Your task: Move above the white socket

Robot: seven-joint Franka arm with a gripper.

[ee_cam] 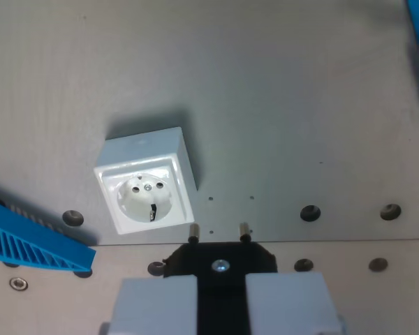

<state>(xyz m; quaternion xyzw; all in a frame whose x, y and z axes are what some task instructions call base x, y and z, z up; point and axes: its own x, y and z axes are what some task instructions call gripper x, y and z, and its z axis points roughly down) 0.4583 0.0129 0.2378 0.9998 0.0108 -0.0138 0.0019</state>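
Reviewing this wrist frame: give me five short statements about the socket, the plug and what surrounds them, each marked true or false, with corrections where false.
1. The white socket sits toward the wrist view's left of the plug's pins. True.
2. The claw holds a black plug with two metal pins pointing away from the camera. True.
3. The plug's pins are already inserted in the socket. False: they are apart from it, off to the wrist view's right of its lower edge.
4. A red ribbed part lies at the lower left. False: the ribbed part there is blue.
5. The plate has round holes near the plug. True.
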